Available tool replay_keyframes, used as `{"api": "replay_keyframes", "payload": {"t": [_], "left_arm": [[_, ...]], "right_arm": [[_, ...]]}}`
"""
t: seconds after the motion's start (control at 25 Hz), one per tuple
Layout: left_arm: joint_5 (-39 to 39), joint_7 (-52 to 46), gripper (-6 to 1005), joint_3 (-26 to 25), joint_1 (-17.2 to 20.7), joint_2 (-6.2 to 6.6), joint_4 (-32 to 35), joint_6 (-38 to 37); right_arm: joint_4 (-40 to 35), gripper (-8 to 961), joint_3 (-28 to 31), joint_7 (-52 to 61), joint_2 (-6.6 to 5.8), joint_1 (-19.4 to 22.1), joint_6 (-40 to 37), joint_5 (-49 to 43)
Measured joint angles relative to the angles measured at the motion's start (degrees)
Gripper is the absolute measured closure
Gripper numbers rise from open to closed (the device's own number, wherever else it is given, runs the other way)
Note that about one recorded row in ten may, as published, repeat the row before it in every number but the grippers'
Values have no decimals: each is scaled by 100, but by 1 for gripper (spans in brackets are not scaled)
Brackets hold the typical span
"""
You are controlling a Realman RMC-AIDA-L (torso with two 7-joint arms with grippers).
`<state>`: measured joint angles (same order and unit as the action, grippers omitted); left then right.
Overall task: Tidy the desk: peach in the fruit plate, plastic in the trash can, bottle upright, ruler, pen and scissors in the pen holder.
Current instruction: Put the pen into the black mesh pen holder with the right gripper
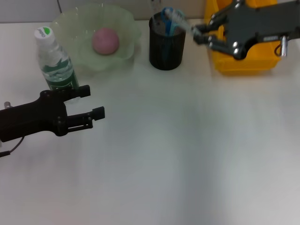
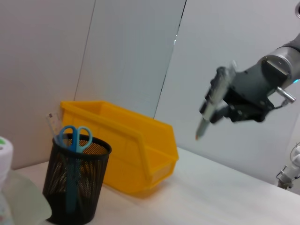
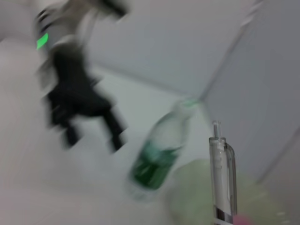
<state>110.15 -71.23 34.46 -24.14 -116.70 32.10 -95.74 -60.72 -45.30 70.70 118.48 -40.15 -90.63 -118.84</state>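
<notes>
Head view shows you the right end effector [image 1: 197, 33] clamped on the slim clear-and-silver pen [image 1: 180, 21], held above the black mesh pen holder [image 1: 166, 44], just beside its rim. The blue-handled scissors [image 1: 165, 18] already stand in that cylindrical cup, and a clear ruler [image 2: 52, 124] leans beside them. Directly beneath that end effector sits the bright yellow trash can [image 1: 243, 63] with sloped plastic walls. Your left end effector [image 1: 93, 103] hovers low over the smooth white worktop [image 1: 187, 150], fingers parted and empty; just behind it the clear bottle [image 1: 54, 58] stands upright. Farther behind, the matte pink peach [image 1: 105, 41] lies in the translucent, scalloped green fruit plate [image 1: 70, 28].
</notes>
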Motion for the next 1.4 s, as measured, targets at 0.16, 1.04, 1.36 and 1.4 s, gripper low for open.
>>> {"api": "replay_keyframes", "payload": {"t": [0.16, 1.04, 1.36, 1.4], "left_arm": [[-3, 25, 170, 38, -28, -97, -2, -12], [72, 854, 170, 148, -34, -164, -456, -25], [84, 886, 170, 267, 7, -152, -461, -88], [84, 886, 170, 282, 7, -152, -459, -90]], "right_arm": [[419, 828, 44, 477, -5, 93, 691, 755], [3063, 829, -20, 1373, 36, -1030, 3564, 2205], [4176, 829, -26, -682, 67, -1051, 3631, 3879], [4257, 829, -26, -806, 72, -1057, 3633, 3944]]}}
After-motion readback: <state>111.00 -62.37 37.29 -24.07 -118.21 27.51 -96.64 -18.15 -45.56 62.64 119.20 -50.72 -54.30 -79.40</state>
